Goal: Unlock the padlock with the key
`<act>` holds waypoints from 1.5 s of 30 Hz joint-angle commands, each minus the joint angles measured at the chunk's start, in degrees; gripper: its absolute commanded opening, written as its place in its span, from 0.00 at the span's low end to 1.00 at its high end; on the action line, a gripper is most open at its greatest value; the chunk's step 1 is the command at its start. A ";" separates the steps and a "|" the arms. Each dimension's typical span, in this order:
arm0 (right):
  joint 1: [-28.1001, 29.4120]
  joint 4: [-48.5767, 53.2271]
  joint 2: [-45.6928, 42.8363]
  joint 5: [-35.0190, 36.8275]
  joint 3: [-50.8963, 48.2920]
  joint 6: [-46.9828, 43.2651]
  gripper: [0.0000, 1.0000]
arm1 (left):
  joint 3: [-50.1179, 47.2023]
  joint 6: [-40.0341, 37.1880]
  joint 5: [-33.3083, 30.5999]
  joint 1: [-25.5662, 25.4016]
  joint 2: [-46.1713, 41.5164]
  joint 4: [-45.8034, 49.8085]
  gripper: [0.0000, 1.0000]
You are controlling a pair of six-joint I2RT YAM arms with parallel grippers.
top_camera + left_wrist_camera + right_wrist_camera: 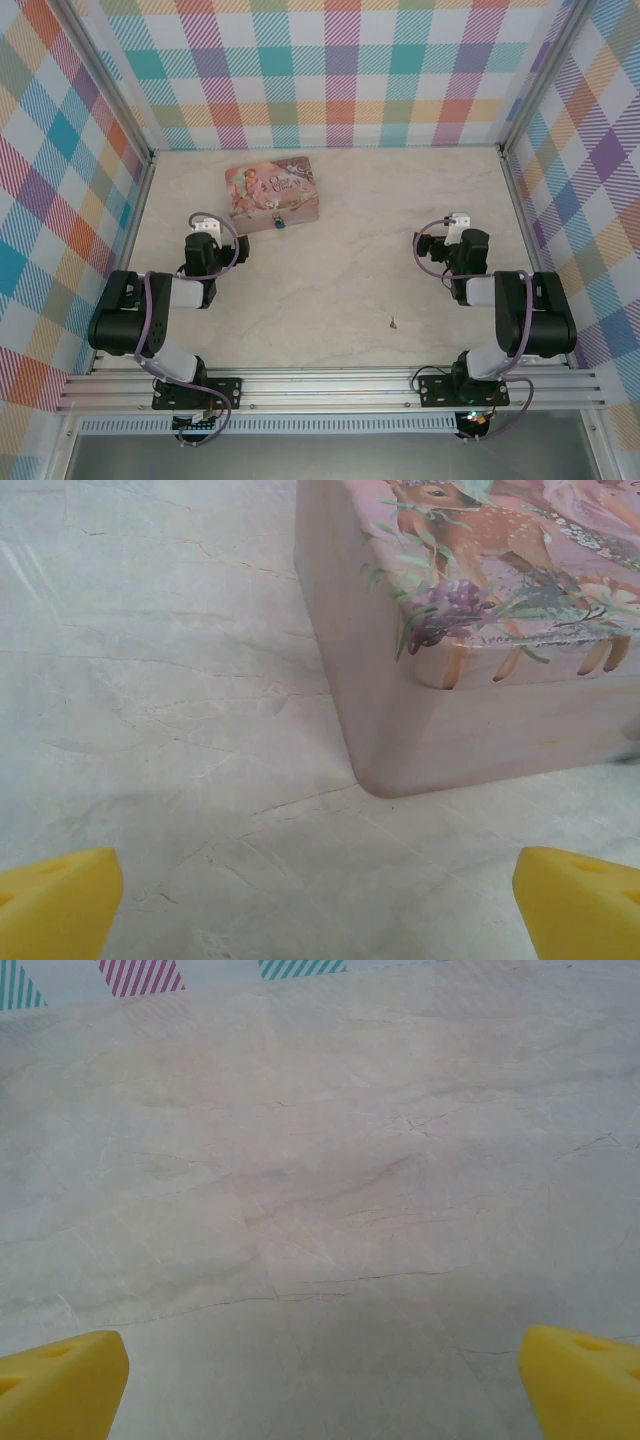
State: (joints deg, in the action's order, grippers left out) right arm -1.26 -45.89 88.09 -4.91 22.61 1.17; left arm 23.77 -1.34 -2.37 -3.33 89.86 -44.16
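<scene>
In the top view the left arm (150, 310) is folding back on itself at the lower left, its elbow jutting toward the left wall and its wrist reaching up toward the pink tin (275, 190). The right arm (520, 315) is mirroring it at the lower right, its wrist pointing up the frame. The left tool (320, 910) is standing wide, its yellow fingertips (55, 905) sitting in the two bottom corners of its wrist view with bare stone between them and the tin's corner at upper right. The right tool (320, 1390) is likewise gaping wide over empty stone.

The padlock (279, 224) is lying against the tin's near edge, above centre in the top view, just right of the left wrist. The key (393, 322) is lying alone right of centre, well apart from the padlock and nearer the right arm.

The surface (340, 270) is showing pale, marble-veined stone. Plaid walls (340, 70) in pastel colours are enclosing it on three sides, and an aluminium rail (330, 385) is carrying both bases along the bottom.
</scene>
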 commanded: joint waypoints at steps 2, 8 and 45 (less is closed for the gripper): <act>0.38 -1.67 -0.07 0.34 0.93 -0.38 1.00 | 0.23 -0.37 0.88 0.49 0.05 -2.76 1.00; 0.30 -1.68 -0.11 0.34 0.95 -0.32 1.00 | 0.25 -0.35 0.84 0.45 0.05 -2.69 1.00; 0.61 42.08 -23.78 -8.62 12.74 15.36 1.00 | 19.08 11.70 0.01 -0.94 -24.99 47.00 1.00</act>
State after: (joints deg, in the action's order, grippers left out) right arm -1.10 -16.75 66.54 -7.51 32.49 10.31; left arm 39.24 6.44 -4.36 -3.55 64.12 -8.25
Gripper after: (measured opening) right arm 0.997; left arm 0.999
